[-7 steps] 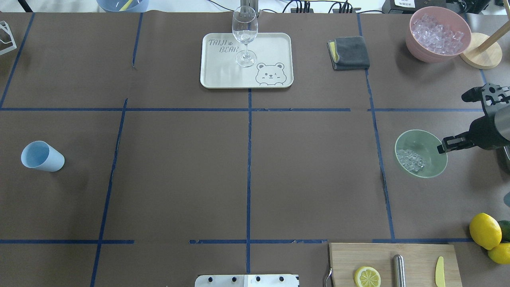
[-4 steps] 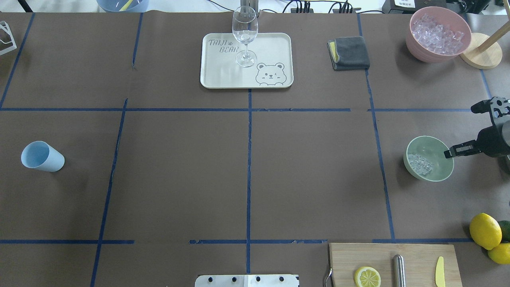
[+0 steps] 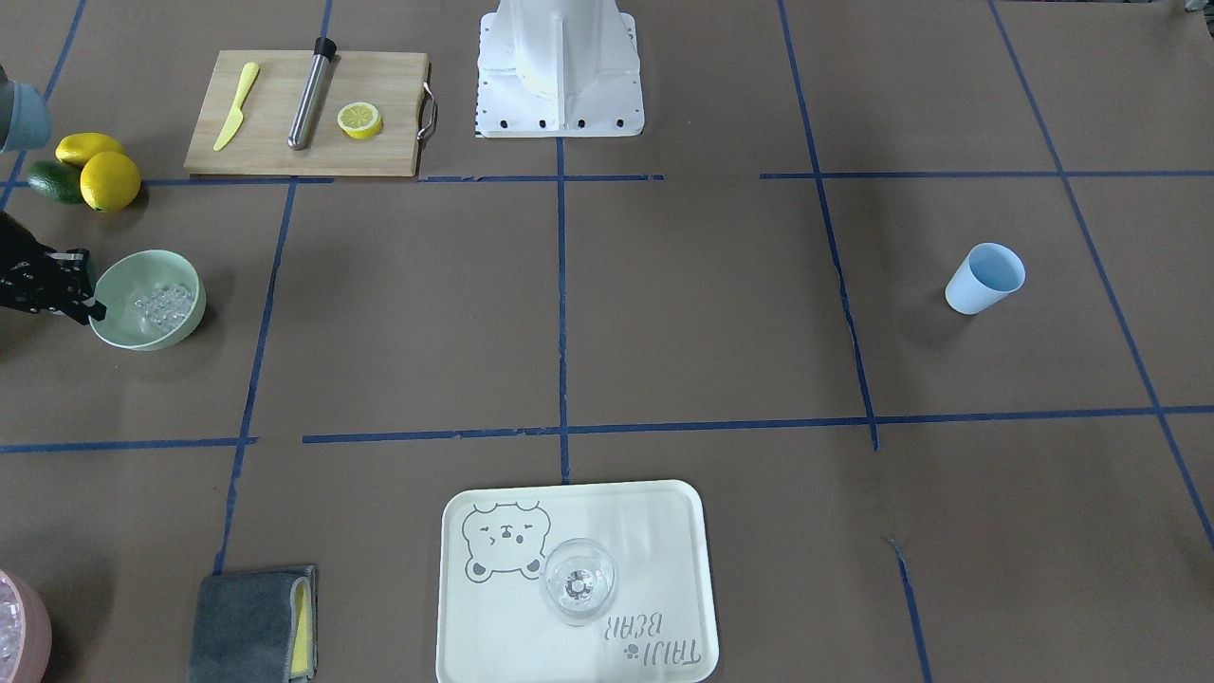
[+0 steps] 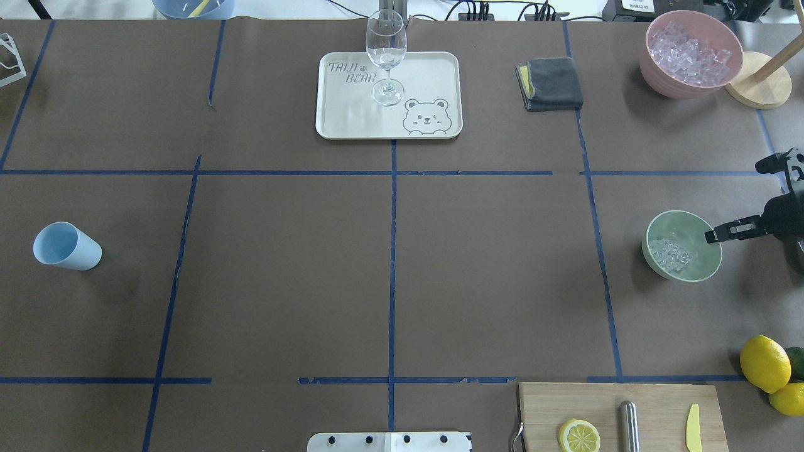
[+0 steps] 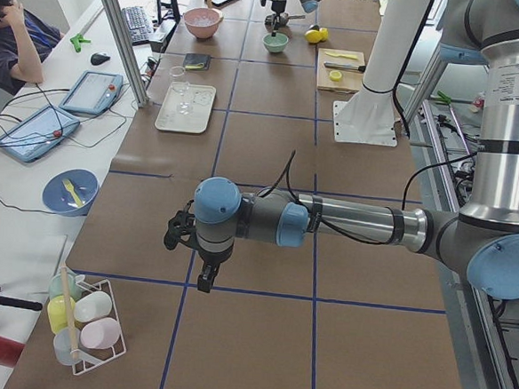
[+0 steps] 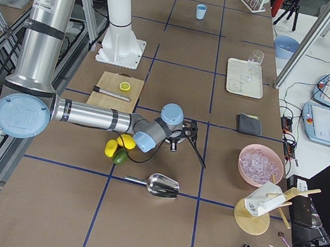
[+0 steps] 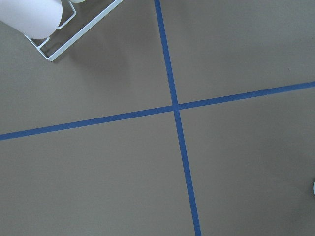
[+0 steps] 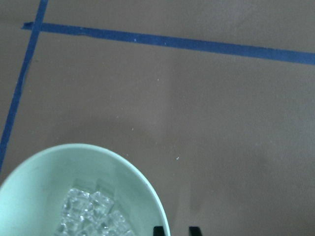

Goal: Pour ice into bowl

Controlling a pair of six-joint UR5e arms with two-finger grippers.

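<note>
The mint-green bowl (image 4: 688, 227) sits at the table's right side, with a small cluster of clear ice (image 4: 671, 254) in it. It also shows in the front view (image 3: 142, 270) with the ice (image 3: 163, 304), and in the right wrist view (image 8: 29, 196). My right gripper (image 4: 713, 237) is opening on the bowl's right rim; its fingertips (image 8: 157, 230) straddle the rim in the right wrist view. My left gripper (image 5: 202, 281) hangs over bare table at the far left; I cannot tell whether it is open or shut.
A pink bowl (image 4: 653, 69) full of ice stands at the back right beside a wooden stand (image 4: 760, 88). Also here are a grey cloth (image 4: 549, 83), a tray (image 4: 427, 75) with a wine glass (image 4: 385, 56), a light blue cup (image 4: 66, 247), a cutting board (image 4: 659, 402), lemons (image 4: 765, 364) and a metal scoop (image 6: 160, 185).
My right gripper has moved right, towards the table's edge, carrying the green bowl with it. The bowl looks smaller and lower now. The ice stays inside.
</note>
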